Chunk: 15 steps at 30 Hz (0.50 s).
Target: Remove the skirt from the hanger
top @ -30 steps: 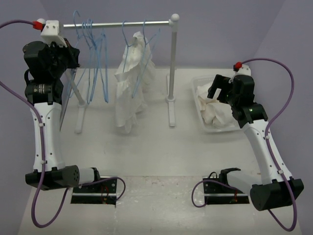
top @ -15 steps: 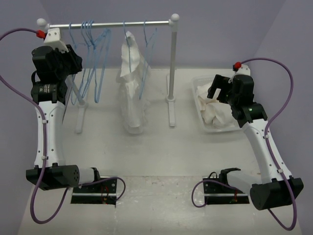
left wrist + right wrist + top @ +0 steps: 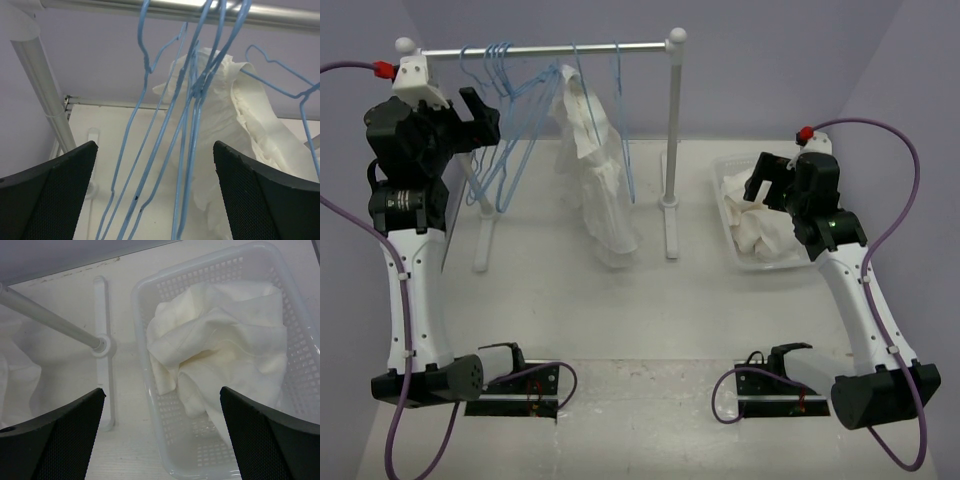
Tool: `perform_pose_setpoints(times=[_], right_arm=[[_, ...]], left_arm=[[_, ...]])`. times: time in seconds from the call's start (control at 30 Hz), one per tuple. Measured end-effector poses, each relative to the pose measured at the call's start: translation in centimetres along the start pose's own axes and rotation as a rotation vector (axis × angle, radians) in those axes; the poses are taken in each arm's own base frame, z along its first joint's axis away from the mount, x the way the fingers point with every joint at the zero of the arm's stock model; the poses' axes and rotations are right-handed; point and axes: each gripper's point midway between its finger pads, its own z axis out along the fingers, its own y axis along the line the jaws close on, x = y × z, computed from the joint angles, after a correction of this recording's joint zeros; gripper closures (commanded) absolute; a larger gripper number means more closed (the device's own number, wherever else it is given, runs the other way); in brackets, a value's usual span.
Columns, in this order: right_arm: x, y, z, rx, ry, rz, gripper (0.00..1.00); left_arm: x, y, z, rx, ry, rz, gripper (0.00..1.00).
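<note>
Between lilac walls [image 3: 770, 60], above the white table [image 3: 650, 310], the skirt [image 3: 600, 180] hangs from the rail [image 3: 540, 48], while left gripper [image 3: 155, 185] and right gripper [image 3: 162, 430] gape empty.

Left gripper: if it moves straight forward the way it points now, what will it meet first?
Most likely the bunch of blue hangers, which hang right between the open fingers of the left gripper. The white ruffled garment hangs behind them; exact depth is unclear.

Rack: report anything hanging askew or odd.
The skirt hangs slanted, its hem off to the right of its top instead of straight below. The empty blue hangers sit bunched and tilted at mixed angles on the rail, by the open left hand. Nothing looks torn or fallen.
</note>
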Motion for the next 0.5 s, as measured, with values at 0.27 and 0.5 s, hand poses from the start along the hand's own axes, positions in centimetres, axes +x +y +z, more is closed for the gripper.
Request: perform_pose_setpoints(times=[0.27,0.5], right_arm=[[0.0,0.1,-0.1,-0.006,0.0,0.0,0.01],[0.0,0.1,-0.1,-0.007,0.0,0.0,0.01]], left_arm=[[0.0,-3.3,-1.1,0.159,0.008,-0.012,0.0],[2.6,-4.7,0.7,0.223,0.091,-0.024,0.14]])
